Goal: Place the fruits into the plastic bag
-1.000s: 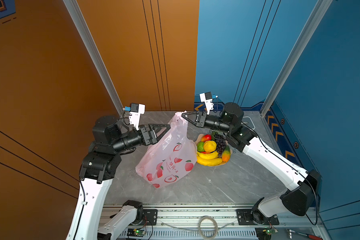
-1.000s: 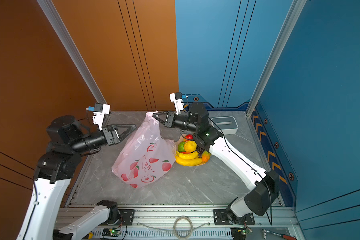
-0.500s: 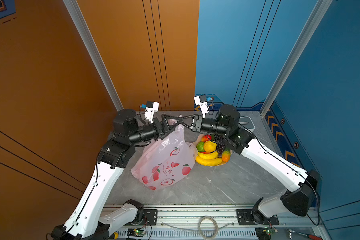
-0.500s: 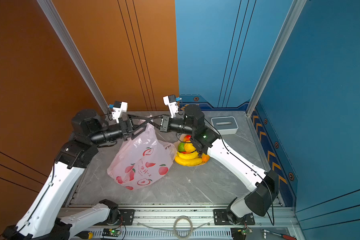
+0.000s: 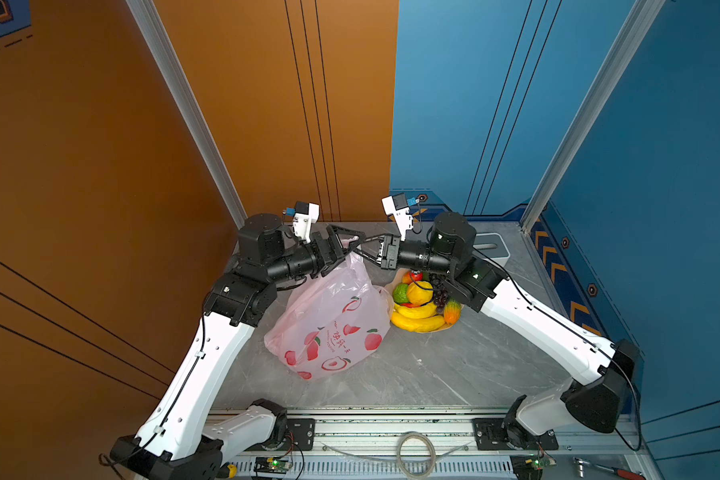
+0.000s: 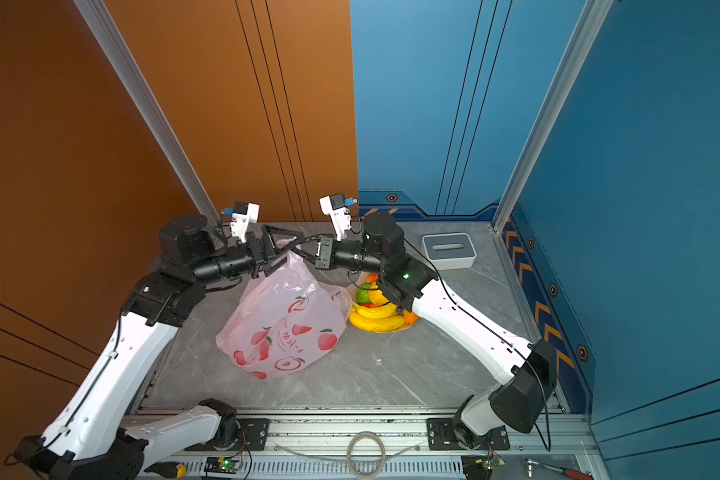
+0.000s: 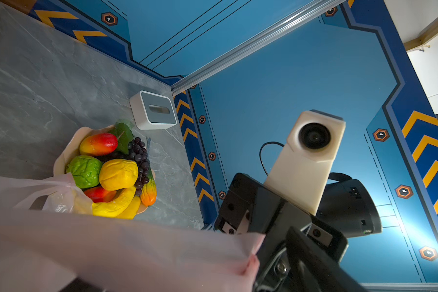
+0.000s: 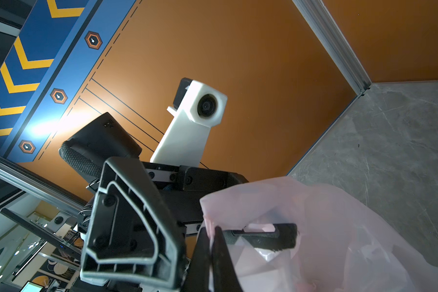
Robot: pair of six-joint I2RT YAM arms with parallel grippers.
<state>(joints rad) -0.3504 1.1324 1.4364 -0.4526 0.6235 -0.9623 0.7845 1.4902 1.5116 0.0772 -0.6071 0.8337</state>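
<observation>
Pink translucent crinkly bag (image 5: 333, 328), red fruit prints, sags mid-tabletop; right claw (image 8: 210, 240) pinches its top, left claw (image 5: 352, 246) gapes wide there; glossy fruits (image 7: 116, 174) heaped in bowl (image 7: 61, 164).

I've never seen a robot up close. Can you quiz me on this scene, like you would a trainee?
1. True or false: the fruits sit piled in the bowl.
2. What is the right end effector shut on? A. a spoon B. the top of the plastic bag C. a cup
3. Fill in: the left end effector has its jaws ___ at the bag's top.
Key: 1 true; 2 B; 3 open.
</observation>
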